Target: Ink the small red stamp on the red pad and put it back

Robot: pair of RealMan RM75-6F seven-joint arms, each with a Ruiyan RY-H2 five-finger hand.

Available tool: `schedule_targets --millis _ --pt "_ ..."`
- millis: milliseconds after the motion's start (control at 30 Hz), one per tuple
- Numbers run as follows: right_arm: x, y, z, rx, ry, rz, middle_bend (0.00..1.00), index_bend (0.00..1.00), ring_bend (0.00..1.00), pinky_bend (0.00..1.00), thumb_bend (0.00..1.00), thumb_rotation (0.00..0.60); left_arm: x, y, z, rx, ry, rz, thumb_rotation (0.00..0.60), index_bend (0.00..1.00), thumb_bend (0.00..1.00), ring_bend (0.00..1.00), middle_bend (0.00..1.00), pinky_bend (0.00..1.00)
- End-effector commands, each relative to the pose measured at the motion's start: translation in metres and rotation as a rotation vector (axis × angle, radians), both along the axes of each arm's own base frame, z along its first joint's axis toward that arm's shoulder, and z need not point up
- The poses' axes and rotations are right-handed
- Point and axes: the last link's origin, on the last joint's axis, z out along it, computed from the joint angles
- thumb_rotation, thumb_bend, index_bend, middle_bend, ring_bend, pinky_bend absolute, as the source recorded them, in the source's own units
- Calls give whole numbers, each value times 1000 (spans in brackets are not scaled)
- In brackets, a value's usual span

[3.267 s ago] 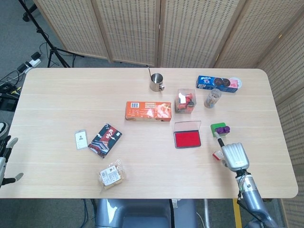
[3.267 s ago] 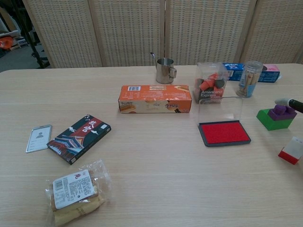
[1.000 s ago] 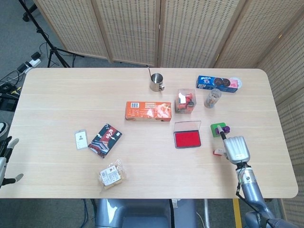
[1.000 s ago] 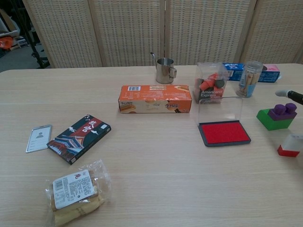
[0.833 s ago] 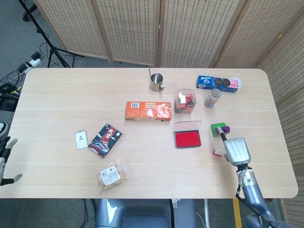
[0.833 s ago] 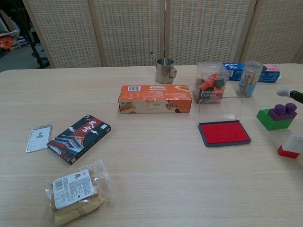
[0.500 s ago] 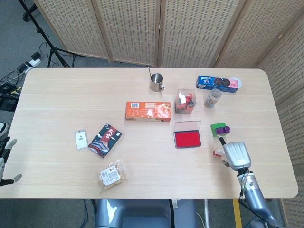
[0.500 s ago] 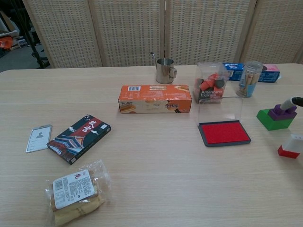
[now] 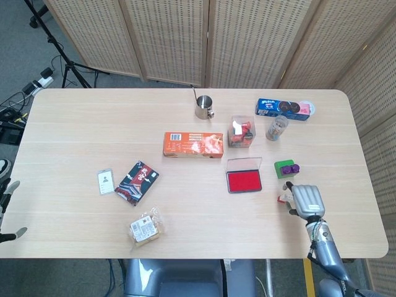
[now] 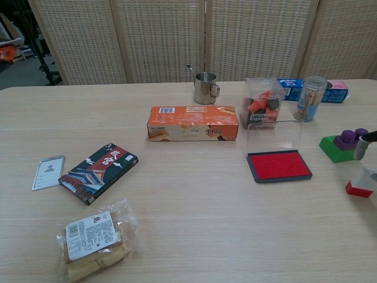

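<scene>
The small red stamp (image 10: 360,183), red base with a white top, stands on the table at the far right. The head view shows only its edge (image 9: 283,198) beside my right hand (image 9: 307,201). That hand hovers over it with fingers apart, and one fingertip (image 10: 360,148) hangs just above the stamp without touching it. The red ink pad (image 9: 244,180) lies open to the left, red face (image 10: 278,165) up and clear lid (image 10: 274,137) upright. My left hand (image 9: 4,204) stays at the table's far left edge, holding nothing.
A green and purple block (image 9: 286,167) sits just behind the stamp. Behind the pad are a clear box of stamps (image 9: 242,131), a jar (image 9: 276,127), a biscuit pack (image 9: 284,109), an orange box (image 9: 193,145) and a steel cup (image 9: 203,107). A phone (image 9: 106,181), dark packet (image 9: 137,182) and snack bag (image 9: 146,228) lie left.
My right hand has turned a little, bringing its fingertip down from beside the purple block to just above the stamp. The stamp has turned a little where it stands.
</scene>
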Motion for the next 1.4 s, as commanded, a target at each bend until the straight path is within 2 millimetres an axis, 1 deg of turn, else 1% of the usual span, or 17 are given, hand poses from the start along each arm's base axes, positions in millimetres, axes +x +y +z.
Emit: schedule_targets --millis 33,400,567,1067,1400 --pt "0 -4 0 0 -6 -21 1000 361 1000 1000 414 600 0 0 0 1 0 0 600 0 0 0 0 0" --pt "-3 -4 -4 31 -11 -55 1000 362 1000 1000 414 600 0 1 -2 -8 3 3 600 0 0 0 0 0" --pt "-7 -6 -8 32 -5 -65 1000 397 1000 1000 414 600 0 1 -1 -8 3 4 600 0 0 0 0 0" --pt "-12 -11 -14 22 1 -61 1000 399 1000 1000 414 600 -1 2 -3 -14 8 11 600 0 0 0 0 0" --pt "-17 -13 -14 20 32 -63 1000 466 1000 1000 414 600 -1 2 -3 -14 11 12 600 0 0 0 0 0"
